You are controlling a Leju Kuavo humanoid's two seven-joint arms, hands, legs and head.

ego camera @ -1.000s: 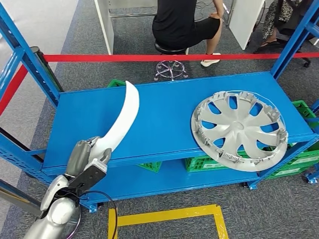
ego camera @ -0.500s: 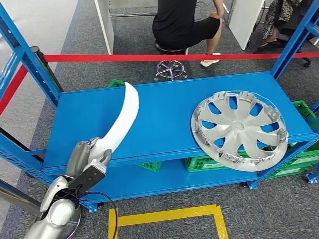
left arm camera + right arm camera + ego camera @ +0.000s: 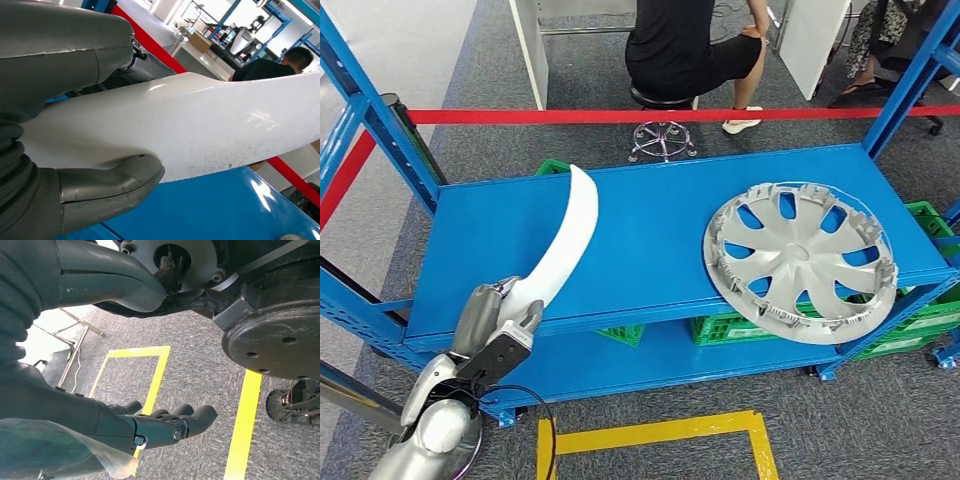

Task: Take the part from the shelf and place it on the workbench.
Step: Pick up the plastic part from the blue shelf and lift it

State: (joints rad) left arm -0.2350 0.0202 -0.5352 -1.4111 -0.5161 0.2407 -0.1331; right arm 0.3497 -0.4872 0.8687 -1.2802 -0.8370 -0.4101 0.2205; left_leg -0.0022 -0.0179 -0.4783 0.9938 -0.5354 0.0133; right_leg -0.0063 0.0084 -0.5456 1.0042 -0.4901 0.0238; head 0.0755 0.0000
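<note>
Held over the blue shelf (image 3: 660,225), toward its left end, is the part (image 3: 565,240), a long curved white panel that arcs from the shelf's back edge forward to the front-left corner. Its near end is gripped by the left hand (image 3: 495,325): the thick grey thumb (image 3: 113,187) presses one face of the panel and the other fingers (image 3: 68,47) wrap over the opposite face, as the left wrist view shows close up. The panel is held up in the air above the shelf surface.

Well apart from it, at the shelf's right end, a silver wheel cover (image 3: 799,260) lies flat with its rim overhanging the front edge. Green crates (image 3: 916,320) sit on the lower level beneath.

Hanging low over the grey carpet, the right hand (image 3: 166,425) holds nothing, its dark fingers stretched out nearly straight and lying close together above a yellow taped outline (image 3: 151,385) on the floor.

Beyond the shelf a red barrier tape (image 3: 622,116) runs across, and behind it a person (image 3: 690,50) in black sits on a stool (image 3: 663,135).
</note>
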